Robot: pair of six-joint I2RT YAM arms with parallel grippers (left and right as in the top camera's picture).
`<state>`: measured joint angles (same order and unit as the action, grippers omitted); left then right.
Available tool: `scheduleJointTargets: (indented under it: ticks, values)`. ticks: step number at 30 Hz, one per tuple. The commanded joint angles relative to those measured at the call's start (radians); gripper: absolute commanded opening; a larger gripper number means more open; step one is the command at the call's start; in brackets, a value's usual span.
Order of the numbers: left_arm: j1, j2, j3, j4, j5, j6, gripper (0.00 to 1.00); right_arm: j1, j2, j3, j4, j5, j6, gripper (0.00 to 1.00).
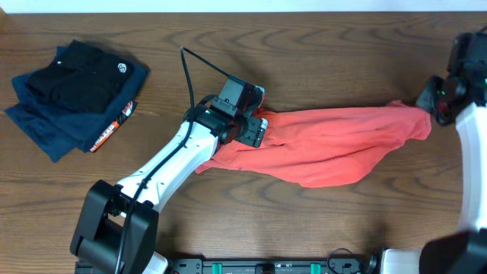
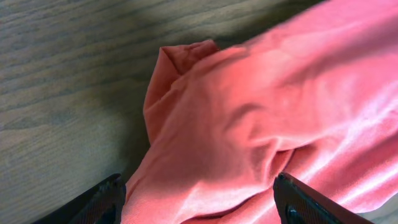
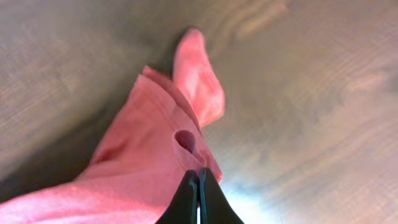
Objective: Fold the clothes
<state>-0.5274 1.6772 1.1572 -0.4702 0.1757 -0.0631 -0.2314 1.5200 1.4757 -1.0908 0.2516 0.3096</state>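
The coral T-shirt was stretched across the table, its right end pinched by the right gripper, while the left gripper was spread wide over its left end, where 1 clean corner was judged best gripped.

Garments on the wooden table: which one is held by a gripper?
The coral-red cotton T-shirt, stretched across the middle: the right gripper is shut on its end. The folded navy and black garments lie apart, untouched.
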Motion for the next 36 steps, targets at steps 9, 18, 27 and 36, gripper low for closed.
scheduleJointTargets:
  ticks: [9, 18, 27, 36]
  values:
    - [0.005, 0.001, -0.01, -0.004, -0.012, -0.001, 0.76, -0.073, -0.181, -0.002, -0.055, 0.002, -0.004, 0.01]
    - [0.004, 0.097, -0.011, 0.023, 0.0, 0.003, 0.72, -0.073, -0.168, -0.002, -0.079, -0.002, -0.004, 0.01]
    - [-0.016, 0.158, -0.011, 0.039, -0.001, 0.037, 0.06, -0.073, -0.167, -0.002, -0.079, -0.02, -0.004, 0.01]
    - [0.029, 0.066, 0.039, 0.042, -0.012, 0.063, 0.06, -0.073, -0.166, -0.002, -0.08, -0.02, -0.011, 0.01]
